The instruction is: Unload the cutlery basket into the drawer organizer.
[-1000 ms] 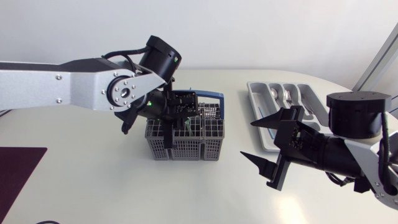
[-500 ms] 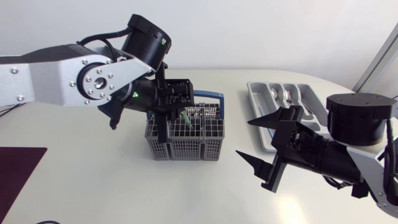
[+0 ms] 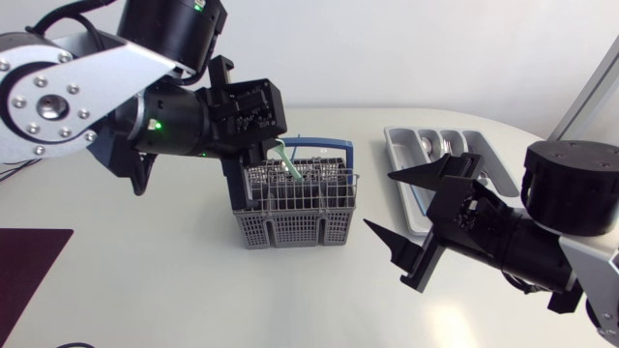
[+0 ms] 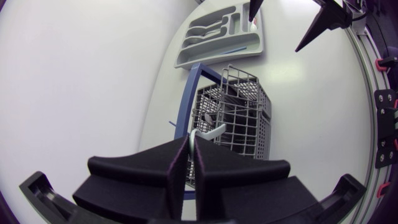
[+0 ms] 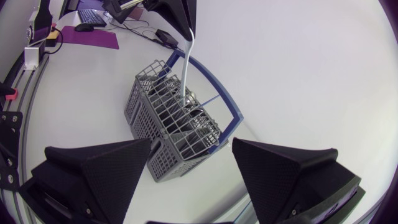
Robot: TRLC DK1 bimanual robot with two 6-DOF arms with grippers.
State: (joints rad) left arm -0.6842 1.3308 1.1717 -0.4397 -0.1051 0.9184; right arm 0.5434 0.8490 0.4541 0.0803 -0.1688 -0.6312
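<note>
A grey wire cutlery basket (image 3: pixel 295 215) with a blue handle stands mid-table, with several metal pieces still inside. My left gripper (image 3: pixel 275 153) hangs above its back left part, shut on the top of a pale green utensil (image 3: pixel 287 166). The utensil's lower end reaches down into the basket (image 5: pixel 165 118). In the left wrist view the fingers pinch the utensil (image 4: pixel 194 142) over the basket (image 4: pixel 235 115). My right gripper (image 3: pixel 411 224) stands open and holds nothing, to the right of the basket. It covers part of the grey drawer organizer (image 3: pixel 437 145), which holds some cutlery.
A dark purple mat (image 3: pixel 29 263) lies at the table's near left corner. Bare white tabletop lies in front of the basket and between it and the mat. The organizer (image 4: pixel 224 34) sits close to the far right edge.
My left arm has risen and drawn the pale green utensil partway out of the basket. The basket has shifted slightly to the right. My right gripper has crept a little left, staying open.
</note>
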